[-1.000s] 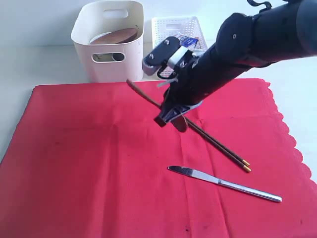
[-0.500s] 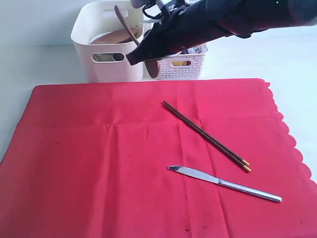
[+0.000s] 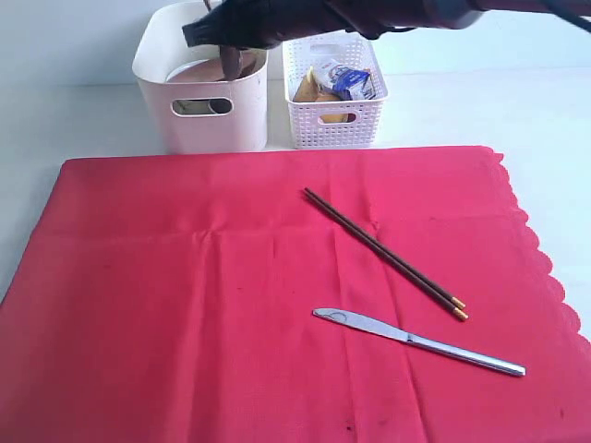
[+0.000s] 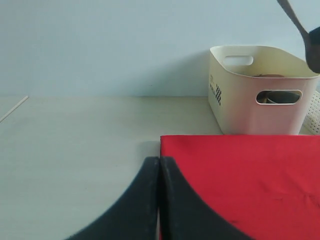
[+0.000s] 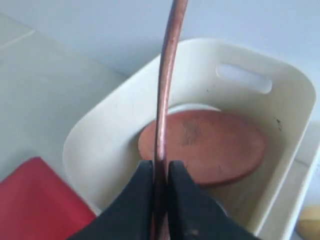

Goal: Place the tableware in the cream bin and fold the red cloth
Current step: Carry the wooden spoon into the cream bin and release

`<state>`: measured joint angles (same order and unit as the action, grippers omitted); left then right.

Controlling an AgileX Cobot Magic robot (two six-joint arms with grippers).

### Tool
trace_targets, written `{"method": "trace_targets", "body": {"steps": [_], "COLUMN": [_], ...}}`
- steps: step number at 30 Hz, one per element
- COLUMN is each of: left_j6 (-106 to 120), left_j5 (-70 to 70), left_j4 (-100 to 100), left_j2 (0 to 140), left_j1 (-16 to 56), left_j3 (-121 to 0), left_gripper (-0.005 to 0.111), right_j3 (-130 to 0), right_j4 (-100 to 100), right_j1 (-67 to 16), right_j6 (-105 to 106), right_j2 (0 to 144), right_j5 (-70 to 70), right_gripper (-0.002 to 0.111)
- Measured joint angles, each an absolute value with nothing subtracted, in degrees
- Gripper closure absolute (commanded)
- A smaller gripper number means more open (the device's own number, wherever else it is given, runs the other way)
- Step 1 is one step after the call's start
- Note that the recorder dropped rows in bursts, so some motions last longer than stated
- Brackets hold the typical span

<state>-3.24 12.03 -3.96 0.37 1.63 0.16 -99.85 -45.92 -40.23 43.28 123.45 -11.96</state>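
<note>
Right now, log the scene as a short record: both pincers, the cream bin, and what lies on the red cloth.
right pincer: shut on the wooden spoon, over the opening of the cream bin
left pincer: shut, empty, at the edge of the red cloth
cream bin contents: wooden plate visible inside
red cloth state: spread flat, not folded
on the cloth: chopsticks and table knife, lying apart
white basket: beside the cream bin

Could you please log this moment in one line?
right gripper: wooden spoon over cream bin; left gripper: shut; chopsticks, knife: on red cloth
</note>
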Motion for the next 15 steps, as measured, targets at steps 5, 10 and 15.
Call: {"method": "trace_targets", "body": {"steps": [5,10,15], "left_j6": [-3.2,-3.2,-3.2], "left_j5": [12.0,12.0,12.0], "left_j4": [-4.0,-4.0,-4.0], "left_j2": [0.4,0.4,0.4], "left_j1": [1.6,1.6,1.6], "left_j3": [0.2,0.2,0.2], "left_gripper": [0.106,0.106,0.106], "right_j3": [-109.8,-117.1,-120.2], "right_j4": [-47.5,-52.0,-53.2], "right_j1": [-40.2,-40.2,-40.3], "right_j6": [43.3,43.3,43.3], "right_j2": [129.8,137.1,142.4], "right_j5": [-10.0,-6.4,-4.8], "right_gripper": [0.108,0.108,0.100]}}
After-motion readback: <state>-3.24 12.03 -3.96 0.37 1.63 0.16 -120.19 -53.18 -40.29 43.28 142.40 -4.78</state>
